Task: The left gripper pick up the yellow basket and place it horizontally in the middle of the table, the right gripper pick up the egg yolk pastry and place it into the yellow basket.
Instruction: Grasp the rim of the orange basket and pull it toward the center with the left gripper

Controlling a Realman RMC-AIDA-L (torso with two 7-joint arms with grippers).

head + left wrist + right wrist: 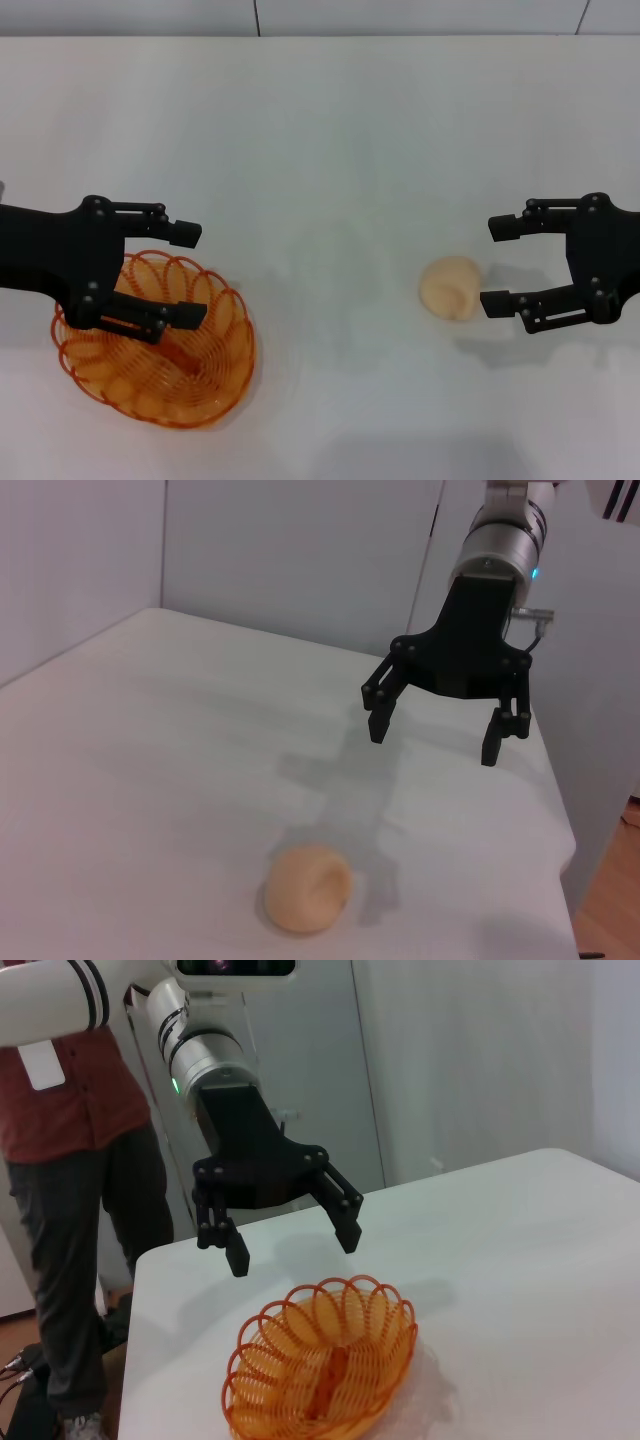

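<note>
The basket [155, 345] lies nearest the robot, on the left part of the table [330, 150], sitting upright on its woven bottom with the scalloped rim facing up. In the right wrist view the basket [325, 1358] rests flat on the white top with nothing inside it.

The left gripper [190, 275] hangs above the basket, over its far-right side as the head view shows it. Its fingers are spread wide, one fingertip [185, 232] beyond the rim and the other [188, 315] over the basket's inside. The right wrist view shows the left gripper [292, 1242] raised clear of the rim, not touching it, with both fingers pointing mostly sideways, toward the table's middle.

The pastry [451, 287] sits on the right part of the table, well apart from the basket. It rests alone on the bare top, rounded side up; the left wrist view shows the pastry [308, 887] with a shallow dent in its side.

The right gripper [492, 265] is just beside the pastry, on its outer side, fingers wide apart and pointing toward the table's middle. The left wrist view shows the right gripper [436, 738] held above the table, clear of the pastry and holding nothing.

A person in a red top [70, 1090] stands beyond the table's left end.
</note>
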